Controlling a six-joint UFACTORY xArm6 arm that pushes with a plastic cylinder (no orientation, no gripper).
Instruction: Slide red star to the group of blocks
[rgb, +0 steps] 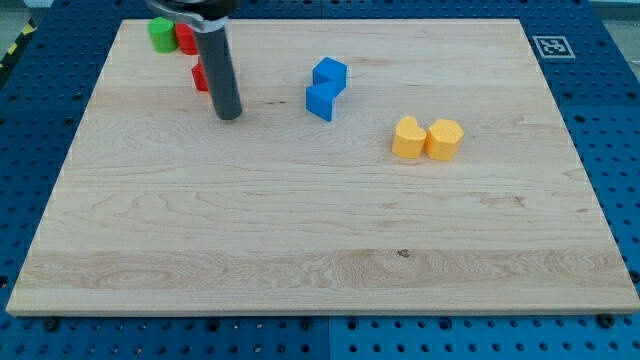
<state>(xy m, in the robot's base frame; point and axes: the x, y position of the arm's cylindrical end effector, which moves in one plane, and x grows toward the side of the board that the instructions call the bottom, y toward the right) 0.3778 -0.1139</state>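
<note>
My tip (228, 116) rested on the table (300, 250) in the upper left of the frame, just right of a half-hidden red block (200, 77), probably the star. No claw existed, so its state cannot be told. A green block (159, 33) and another red block (186, 38) sat above; blue blocks (325, 88) lay further right.

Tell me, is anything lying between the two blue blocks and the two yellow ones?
No. Between the blue blocks and yellow blocks, the camera view shows only bare wooden board.

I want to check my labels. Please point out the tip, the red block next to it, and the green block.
my tip (229, 116): camera view, rod's lower end.
red block (200, 77): camera view, visible left part beside the rod.
green block (160, 33): camera view, its top face.
</note>
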